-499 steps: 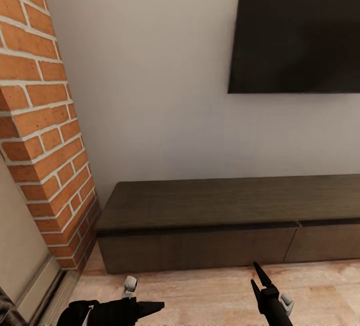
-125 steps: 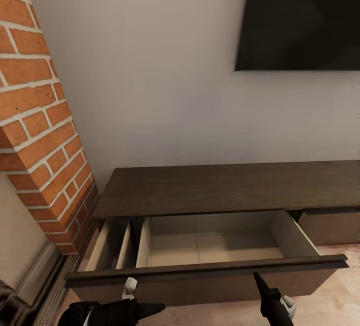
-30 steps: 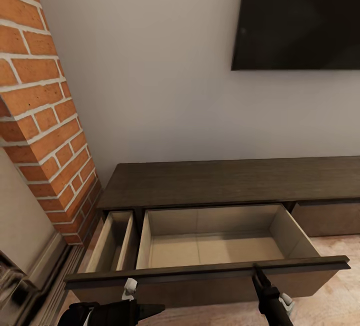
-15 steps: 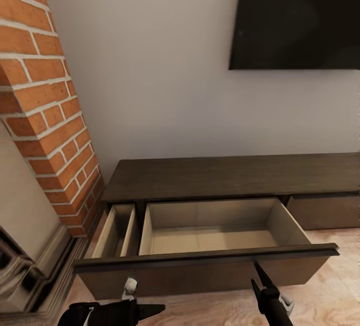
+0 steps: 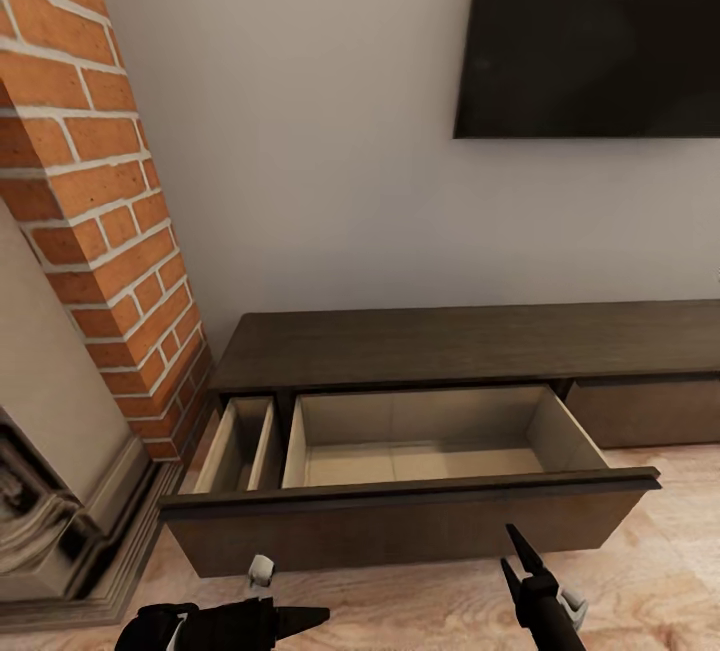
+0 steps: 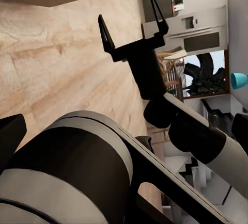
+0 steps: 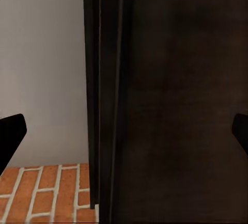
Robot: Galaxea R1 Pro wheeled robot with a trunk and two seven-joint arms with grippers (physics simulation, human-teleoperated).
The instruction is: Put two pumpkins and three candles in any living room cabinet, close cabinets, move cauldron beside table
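receded: cabinet [image 5: 440, 346] drawer [image 5: 410, 516] | left wrist: right gripper [image 6: 133, 28] jaws released | left jaws unclear

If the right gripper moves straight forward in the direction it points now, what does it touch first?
Most likely the dark front panel of the open drawer. The right gripper, open, points up toward that panel from just below it, and the right wrist view faces dark wood close ahead. The exact gap is hard to judge.

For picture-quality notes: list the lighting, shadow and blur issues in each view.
Head view: even soft light, cabinet top dull, open drawer interior pale with shaded walls, television a flat black. Left wrist view: forearm close and blurred, right pincer sharp, bright window behind. Right wrist view: dark wood nearly featureless, murky.
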